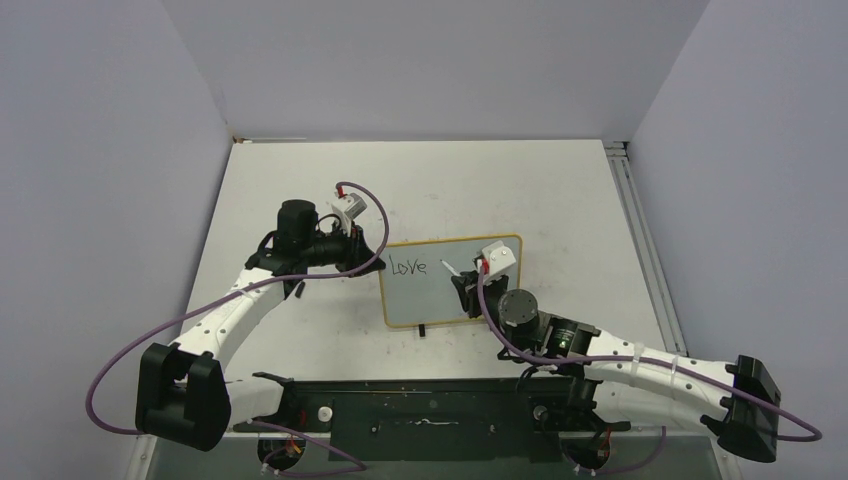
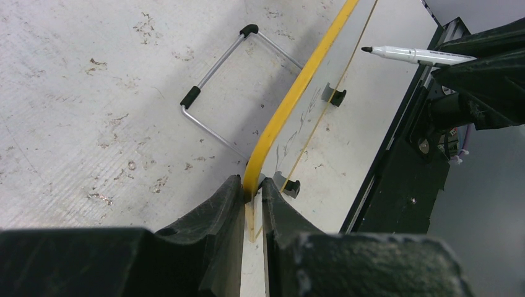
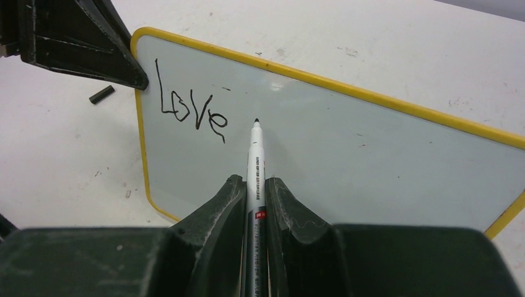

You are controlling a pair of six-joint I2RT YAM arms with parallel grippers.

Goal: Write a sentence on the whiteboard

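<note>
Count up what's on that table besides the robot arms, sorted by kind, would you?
whiteboard: 1
marker: 1
handwritten word: 1
bent wire loop: 1
small black cylinder: 1
Total: 5

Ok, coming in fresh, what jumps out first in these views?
The yellow-framed whiteboard sits mid-table, with the sentence at just "Love" in its upper left corner. The right gripper is shut on a marker, tip poised just right of that word. The left gripper pinches the board's yellow left edge.
</note>
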